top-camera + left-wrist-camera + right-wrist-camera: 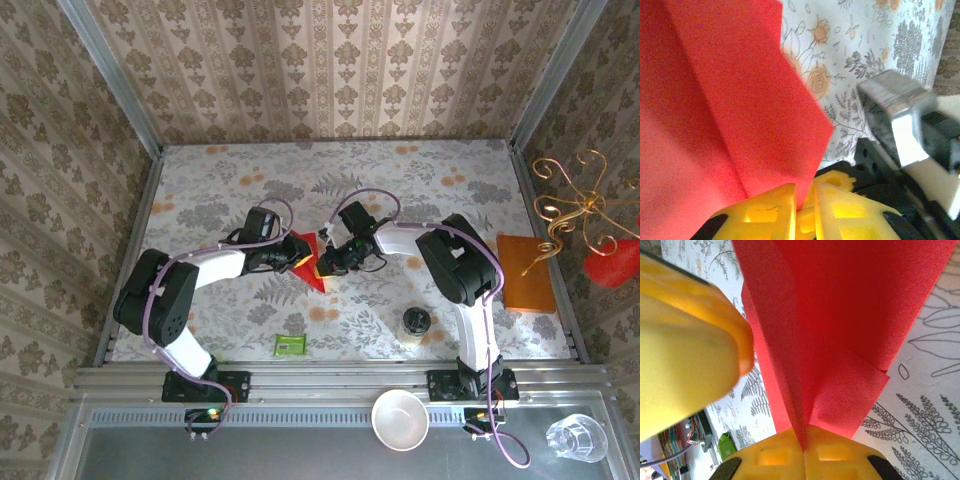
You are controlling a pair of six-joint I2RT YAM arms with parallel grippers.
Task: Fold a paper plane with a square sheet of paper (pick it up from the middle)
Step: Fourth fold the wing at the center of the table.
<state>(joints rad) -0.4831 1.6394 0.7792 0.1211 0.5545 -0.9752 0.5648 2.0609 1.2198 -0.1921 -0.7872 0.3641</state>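
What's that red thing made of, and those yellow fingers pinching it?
The red sheet looks like thin matte paper: it holds sharp creases and shows a fine grain. The yellow fingers look like moulded plastic, probably: smooth, with recessed pockets.

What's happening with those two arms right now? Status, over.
Right gripper shut on the red paper; left gripper part open at it. Paper creased, pinched by the right gripper. Nothing blocking; green packet and jar sit apart, nearer the bases.
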